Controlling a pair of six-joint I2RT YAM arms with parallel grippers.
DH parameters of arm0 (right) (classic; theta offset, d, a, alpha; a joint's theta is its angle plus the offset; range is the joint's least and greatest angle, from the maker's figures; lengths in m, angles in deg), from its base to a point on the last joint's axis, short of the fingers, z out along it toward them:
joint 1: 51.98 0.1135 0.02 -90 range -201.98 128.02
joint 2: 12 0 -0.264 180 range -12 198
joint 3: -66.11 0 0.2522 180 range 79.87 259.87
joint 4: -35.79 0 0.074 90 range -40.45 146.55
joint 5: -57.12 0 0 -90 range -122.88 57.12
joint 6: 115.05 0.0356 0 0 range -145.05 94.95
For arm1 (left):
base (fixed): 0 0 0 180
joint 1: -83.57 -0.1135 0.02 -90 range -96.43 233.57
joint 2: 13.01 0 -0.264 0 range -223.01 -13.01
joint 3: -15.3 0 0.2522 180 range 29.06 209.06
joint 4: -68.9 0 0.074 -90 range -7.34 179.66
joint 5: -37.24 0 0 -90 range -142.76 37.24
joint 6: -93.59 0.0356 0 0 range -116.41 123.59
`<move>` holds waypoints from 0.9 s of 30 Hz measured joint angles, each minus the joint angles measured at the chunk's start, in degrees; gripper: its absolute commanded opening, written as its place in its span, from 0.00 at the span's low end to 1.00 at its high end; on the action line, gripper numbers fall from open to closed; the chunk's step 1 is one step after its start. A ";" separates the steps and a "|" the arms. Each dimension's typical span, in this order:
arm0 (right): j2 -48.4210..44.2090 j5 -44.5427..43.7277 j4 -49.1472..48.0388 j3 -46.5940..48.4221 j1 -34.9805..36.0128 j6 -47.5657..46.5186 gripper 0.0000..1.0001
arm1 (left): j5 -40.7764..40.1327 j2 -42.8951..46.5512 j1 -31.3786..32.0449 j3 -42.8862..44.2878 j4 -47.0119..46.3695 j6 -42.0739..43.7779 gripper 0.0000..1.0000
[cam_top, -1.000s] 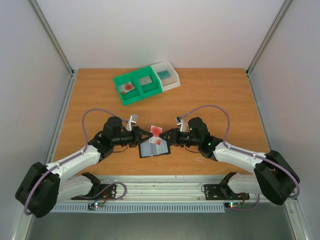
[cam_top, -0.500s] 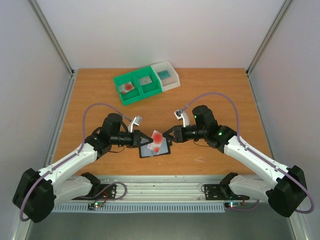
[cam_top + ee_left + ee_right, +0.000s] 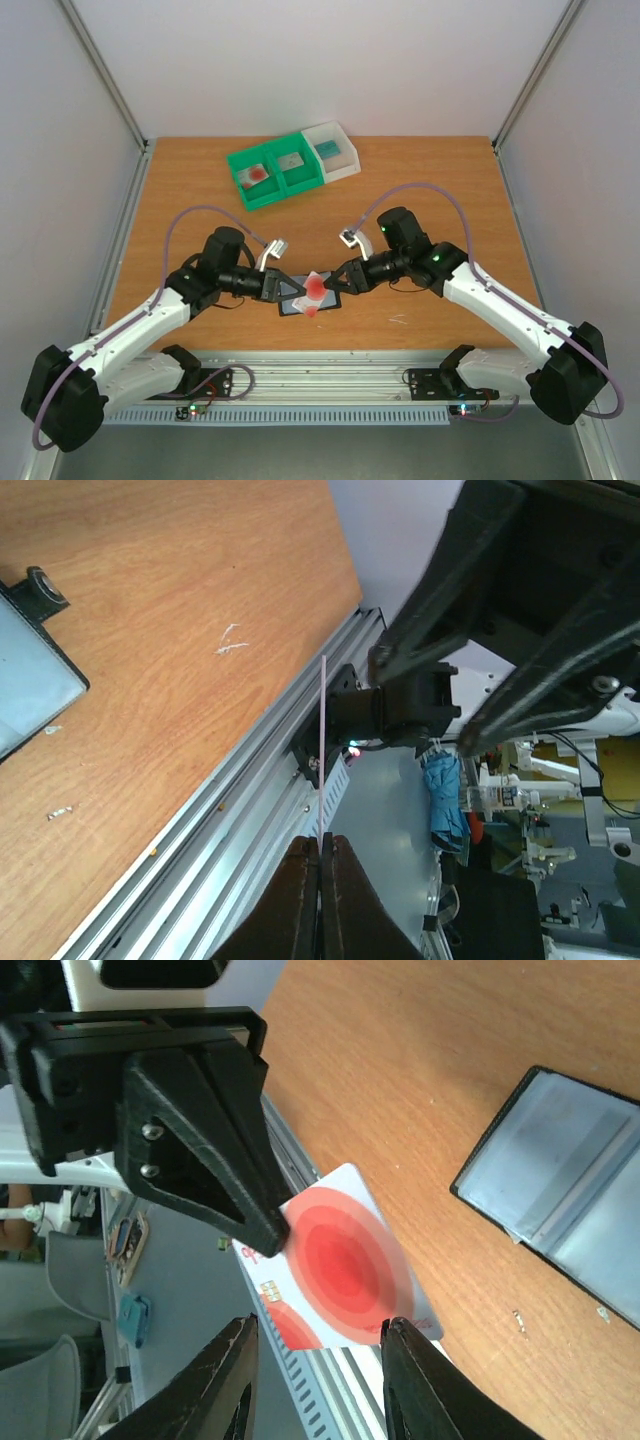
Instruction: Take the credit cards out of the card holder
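1. The left claw (image 3: pixel 291 288) pinches a red-spotted credit card (image 3: pixel 316 287) from 9 o'clock.
2. The right claw (image 3: pixel 336 283) stands open at its 3 o'clock.
3. The card holder (image 3: pixel 299 306) lies open on the desk (image 3: pixel 440 180), under the card.

One credit card (image 3: pixel 340 1265), white with red concentric rings and a small chip, hangs clear of the table (image 3: pixel 400 1050), pinched at the middle of one edge by the closed left tool (image 3: pixel 270 1234); in the left wrist view it shows only as a thin upright edge. The card holder (image 3: pixel 565 1185) lies spread open and flat on the table just at 7 o'clock of that card in the overhead view, black-rimmed with grey-blue pockets and a small black clasp tab (image 3: pixel 40 588) jutting from one side. A second card (image 3: pixel 257 175) with a red blotch lies flat in the green bin (image 3: pixel 270 197), well apart at 11 o'clock.
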 measured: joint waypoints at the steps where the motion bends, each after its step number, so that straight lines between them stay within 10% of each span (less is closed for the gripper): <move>1: 0.52 0.17 0.17 0.00 0.00 -0.17 0.36 | 0.20 0.00 0.15 0.00 0.00 0.04 0.00; 17: 4.87 2.03 0.42 1.86 -0.04 -0.63 0.37 | 1.99 0.04 2.64 0.00 -0.66 0.04 0.00; 27: 5.38 4.35 -0.37 1.86 -0.20 -1.01 0.16 | 3.19 0.37 2.78 0.00 -2.03 -0.37 0.00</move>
